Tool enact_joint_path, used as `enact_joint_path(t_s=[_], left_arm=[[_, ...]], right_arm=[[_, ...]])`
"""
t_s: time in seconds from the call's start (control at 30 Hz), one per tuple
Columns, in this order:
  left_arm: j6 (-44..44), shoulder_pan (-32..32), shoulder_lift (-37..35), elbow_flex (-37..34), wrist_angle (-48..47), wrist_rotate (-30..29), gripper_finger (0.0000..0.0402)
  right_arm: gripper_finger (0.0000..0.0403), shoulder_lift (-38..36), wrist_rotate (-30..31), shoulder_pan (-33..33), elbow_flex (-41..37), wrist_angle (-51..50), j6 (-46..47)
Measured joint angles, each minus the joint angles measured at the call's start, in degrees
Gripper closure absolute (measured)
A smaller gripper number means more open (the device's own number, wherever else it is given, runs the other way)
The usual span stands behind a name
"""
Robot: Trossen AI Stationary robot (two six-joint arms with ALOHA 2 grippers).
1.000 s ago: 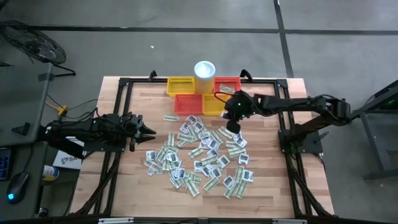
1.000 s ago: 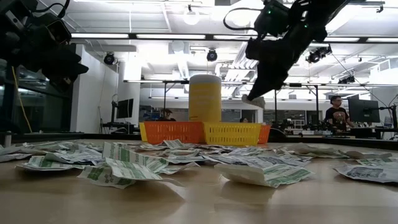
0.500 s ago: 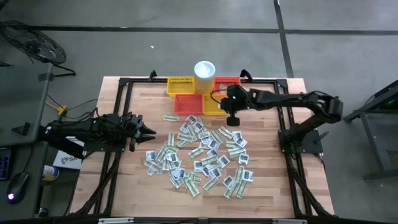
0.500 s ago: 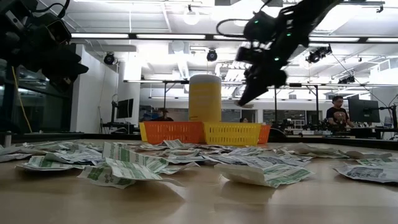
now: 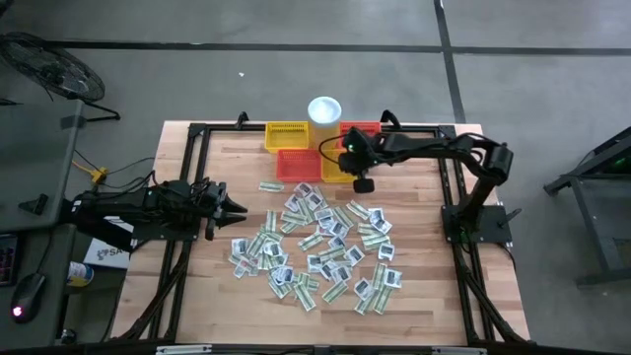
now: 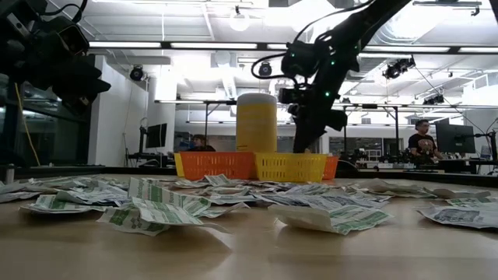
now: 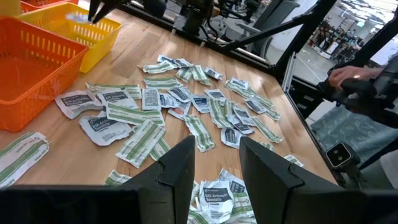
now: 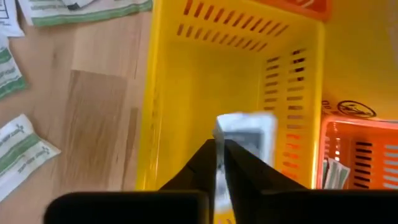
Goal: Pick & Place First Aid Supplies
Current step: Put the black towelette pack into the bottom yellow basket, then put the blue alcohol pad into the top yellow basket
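Many small white and green-striped sachets, the first aid supplies, lie flat and scattered over the middle of the wooden table. My right gripper hangs low over the near yellow basket, just above its rim in the low view. It is shut on one white sachet. At the table's left edge my left gripper waits open, pointing toward the pile, its fingers bare. My right gripper pinches the white sachet between its two fingers, by one edge. The fingers slant down from the table's right side. The rest of the sachet sticks out past the fingertips, lifted clear over the inside of the yellow basket.
Four mesh baskets stand together at the far middle: a yellow one, a red-orange one, another red-orange one and the near yellow one. A tall yellow canister with a white lid stands behind them. A dark frame borders the table.
My right gripper has carried the sachet from above the pile's far right part toward the table's far edge and a little left, to over the near yellow basket. It has sunk lower and rolled about its own axis. The sachet stayed between its fingers.
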Motion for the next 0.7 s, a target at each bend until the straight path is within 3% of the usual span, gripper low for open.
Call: enact_joint_path(t_s=[0.17, 0.37, 0.5, 0.7], left_arm=[[0.0, 0.0, 0.0, 0.0, 0.0, 0.0, 0.0275], [0.0, -0.02, 0.01, 0.0, -0.01, 0.0, 0.0275], [0.0, 0.0, 0.02, 0.0, -0.01, 0.0, 0.0275], [0.0, -0.01, -0.01, 0.0, -0.01, 0.0, 0.0275]], right_arm=[[0.0313, 0.18, -0.21, 0.0, -0.09, -0.02, 3.28], [0.0262, -2.35, 2.68, 0.8, -0.09, -4.37, 19.52], [0.0248, -5.53, 2.32, 1.94, -0.09, -11.79, 27.96], [0.0249, -10.49, -1.49, 3.93, -1.46, -22.65, 30.26]])
